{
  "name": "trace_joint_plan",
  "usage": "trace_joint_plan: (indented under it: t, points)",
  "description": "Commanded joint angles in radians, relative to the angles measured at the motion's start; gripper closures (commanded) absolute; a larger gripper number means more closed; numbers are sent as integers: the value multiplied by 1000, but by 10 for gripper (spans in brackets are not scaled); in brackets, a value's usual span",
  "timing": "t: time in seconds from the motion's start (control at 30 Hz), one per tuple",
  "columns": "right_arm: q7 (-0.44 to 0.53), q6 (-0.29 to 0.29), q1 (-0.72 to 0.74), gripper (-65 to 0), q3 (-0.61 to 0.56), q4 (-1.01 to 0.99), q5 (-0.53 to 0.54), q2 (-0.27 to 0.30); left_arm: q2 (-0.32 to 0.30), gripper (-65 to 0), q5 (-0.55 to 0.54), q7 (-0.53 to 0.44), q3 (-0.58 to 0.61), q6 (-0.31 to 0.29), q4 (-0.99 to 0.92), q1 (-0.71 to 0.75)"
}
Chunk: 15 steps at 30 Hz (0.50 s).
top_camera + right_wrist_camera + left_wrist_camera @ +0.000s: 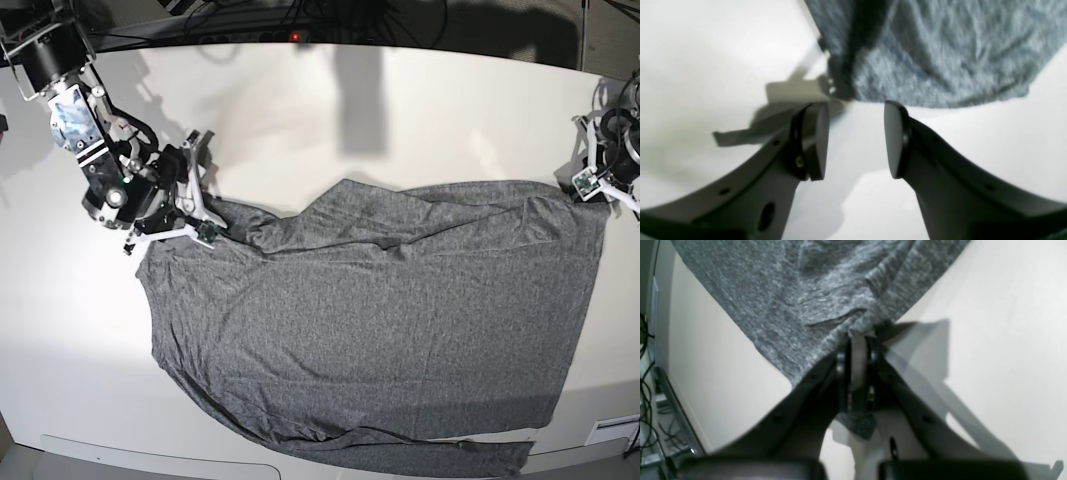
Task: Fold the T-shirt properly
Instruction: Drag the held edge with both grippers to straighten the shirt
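Observation:
The grey heathered T-shirt lies spread and wrinkled across the white table, with one corner reaching the far right. There my left gripper holds that corner. In the left wrist view the left gripper is shut on a pinch of the T-shirt, and a scrap of cloth shows below the fingers. My right gripper sits at the shirt's upper left edge. In the right wrist view the right gripper stands open with bare table between its pads, just short of the T-shirt.
Cables run along the table's back edge. More cables hang past the table edge in the left wrist view. The shirt's hem lies close to the table's front edge.

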Motion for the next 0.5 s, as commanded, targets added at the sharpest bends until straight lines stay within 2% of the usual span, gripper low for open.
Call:
trace_joint_plan:
  t: [0.0,0.1,0.2,0.47]
  points:
    - [31,0,14,-276,8,2,-7,10,-9,0,24,63,9,-67,-13,21]
    - [74,7,16,-276,8,-35,-21,3,-9,0,13,63,9,-67,-13,22]
    - [80,45,16,-276,8,-75,-21,3,-9,0,13,63,9,-67,-13,21]
    - [125,47,18,-276,8,-116,-22,3,-9,0,13,63,9,-67,-13,21]
